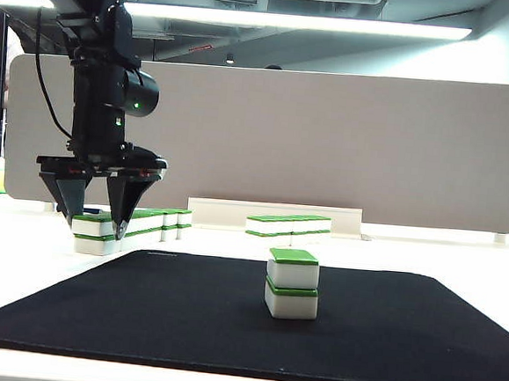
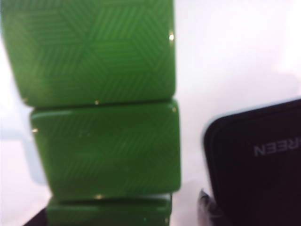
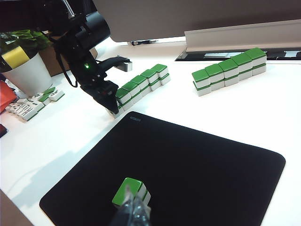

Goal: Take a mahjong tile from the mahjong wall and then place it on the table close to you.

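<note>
- The mahjong wall (image 3: 141,87) is a row of white tiles with green tops, stacked two high, lying on the white table (image 3: 70,141) just beyond the far left corner of the black mat (image 3: 188,169).
- Its long axis runs diagonally away from the mat's corner toward the back of the table; in the exterior view the wall (image 1: 137,225) recedes from its near end toward the grey divider (image 1: 329,143).
- Each tile lies flat with its green face up, and the tiles sit side by side, touching.
- The left gripper (image 1: 96,218) points straight down over the near end of the wall, its jaws spread wide, one finger on either side of the end stack.
- The fingertips reach down around the top end tile; whether they touch it cannot be told.
- The left wrist view is filled with the patterned green tops of the wall (image 2: 101,94), seen from close above, with the corner of the mat (image 2: 258,165) beside them.
- A shorter row of tiles (image 3: 230,70) lies well apart, further right and back.
- A stack of two tiles (image 1: 292,283) stands on the mat near the front.
- The right gripper (image 3: 131,212) is just beside that stack; its jaws are shut on nothing.
</note>
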Robot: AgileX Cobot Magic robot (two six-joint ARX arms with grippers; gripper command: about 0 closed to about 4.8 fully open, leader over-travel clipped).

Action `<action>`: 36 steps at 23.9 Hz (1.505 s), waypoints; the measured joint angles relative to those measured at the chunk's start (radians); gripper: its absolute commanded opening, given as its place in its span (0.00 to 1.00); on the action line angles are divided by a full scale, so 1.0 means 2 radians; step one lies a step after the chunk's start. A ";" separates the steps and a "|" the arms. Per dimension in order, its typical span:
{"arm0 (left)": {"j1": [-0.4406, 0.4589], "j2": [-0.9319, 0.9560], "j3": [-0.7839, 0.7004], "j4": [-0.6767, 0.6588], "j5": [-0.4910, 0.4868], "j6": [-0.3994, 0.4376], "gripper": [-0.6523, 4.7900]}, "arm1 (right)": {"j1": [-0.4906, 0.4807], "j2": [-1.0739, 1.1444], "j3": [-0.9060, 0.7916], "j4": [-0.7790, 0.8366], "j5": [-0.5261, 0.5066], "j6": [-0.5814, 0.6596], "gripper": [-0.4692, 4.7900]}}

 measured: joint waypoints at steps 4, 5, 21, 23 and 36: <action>0.000 0.010 0.000 0.001 0.000 0.000 0.74 | 0.000 0.000 0.000 0.000 0.000 0.000 0.09; 0.000 0.011 0.000 0.001 0.000 0.000 0.74 | 0.000 0.000 0.000 0.000 0.000 0.000 0.09; 0.000 0.013 0.000 0.013 -0.002 0.000 0.43 | 0.000 0.000 0.000 0.000 0.000 0.000 0.09; 0.000 0.013 0.001 0.010 -0.002 0.000 0.43 | 0.000 0.000 0.000 0.000 0.000 0.000 0.09; -0.003 0.000 0.011 -0.058 0.040 0.000 0.43 | 0.000 0.000 0.000 0.000 0.000 0.000 0.09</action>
